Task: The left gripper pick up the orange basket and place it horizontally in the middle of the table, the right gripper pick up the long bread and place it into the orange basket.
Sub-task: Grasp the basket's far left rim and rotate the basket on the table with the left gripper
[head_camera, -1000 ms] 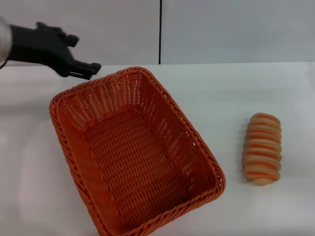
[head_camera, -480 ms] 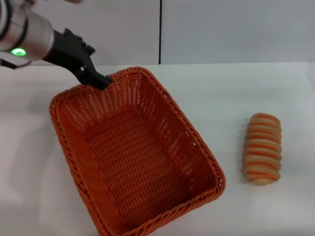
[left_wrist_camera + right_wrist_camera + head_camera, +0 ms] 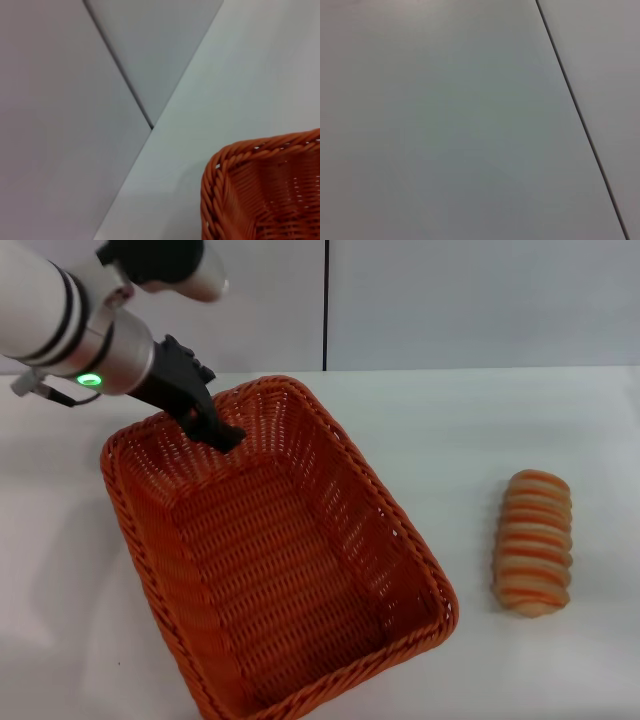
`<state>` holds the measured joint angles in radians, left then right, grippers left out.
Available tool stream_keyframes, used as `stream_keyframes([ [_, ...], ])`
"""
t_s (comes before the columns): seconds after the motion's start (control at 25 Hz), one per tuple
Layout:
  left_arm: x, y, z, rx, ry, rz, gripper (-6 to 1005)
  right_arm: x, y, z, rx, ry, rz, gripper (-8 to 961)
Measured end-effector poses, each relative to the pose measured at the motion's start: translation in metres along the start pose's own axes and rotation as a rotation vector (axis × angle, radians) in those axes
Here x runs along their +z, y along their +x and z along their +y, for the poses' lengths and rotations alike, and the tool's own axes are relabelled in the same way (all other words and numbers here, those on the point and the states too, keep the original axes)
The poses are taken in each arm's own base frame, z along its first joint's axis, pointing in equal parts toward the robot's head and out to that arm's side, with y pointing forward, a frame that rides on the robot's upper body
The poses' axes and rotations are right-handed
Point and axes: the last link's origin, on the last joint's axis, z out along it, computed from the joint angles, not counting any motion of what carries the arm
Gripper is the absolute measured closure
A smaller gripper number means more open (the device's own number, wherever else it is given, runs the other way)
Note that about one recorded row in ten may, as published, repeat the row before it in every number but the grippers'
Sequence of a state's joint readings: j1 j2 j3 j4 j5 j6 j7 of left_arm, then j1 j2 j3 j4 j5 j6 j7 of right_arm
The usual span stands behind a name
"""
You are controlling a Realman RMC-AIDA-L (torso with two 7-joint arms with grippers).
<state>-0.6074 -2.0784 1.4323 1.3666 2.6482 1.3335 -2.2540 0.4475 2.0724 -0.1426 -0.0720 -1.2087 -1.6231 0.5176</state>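
The orange basket (image 3: 395, 525) lies slantwise on the white table (image 3: 470, 430), its long side running from far left to near right, and it holds nothing. My left gripper (image 3: 222, 434) comes in from the upper left on its white arm with a green light. The gripper's black tip is at the basket's far short wall, just inside the rim. The left wrist view shows one braided corner of the basket (image 3: 220, 172) close by. The long bread (image 3: 535, 542), tan with orange stripes, lies on the table to the right of the basket, apart from it. My right gripper is out of view.
A grey wall with a dark vertical seam (image 3: 325, 305) stands behind the table's far edge. The right wrist view shows only grey wall panels with a seam (image 3: 580, 115). Bare tabletop lies between basket and bread.
The left arm has swung right and downward from behind the basket's far left corner. Its tip now dips over the far rim. Basket and bread have not moved.
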Motion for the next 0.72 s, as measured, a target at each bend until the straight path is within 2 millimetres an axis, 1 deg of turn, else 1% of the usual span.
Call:
stream_keyframes([
  [0.24,0.012,-0.004,0.005,0.014,-0.010,-0.043,202,-0.003,0.000,-0.002,-0.001,0.007,0.007,291],
  [0.72,0.020,-0.011,0.003,0.010,0.001,-0.074,212,-0.004,0.002,-0.004,-0.004,0.017,0.022,291],
])
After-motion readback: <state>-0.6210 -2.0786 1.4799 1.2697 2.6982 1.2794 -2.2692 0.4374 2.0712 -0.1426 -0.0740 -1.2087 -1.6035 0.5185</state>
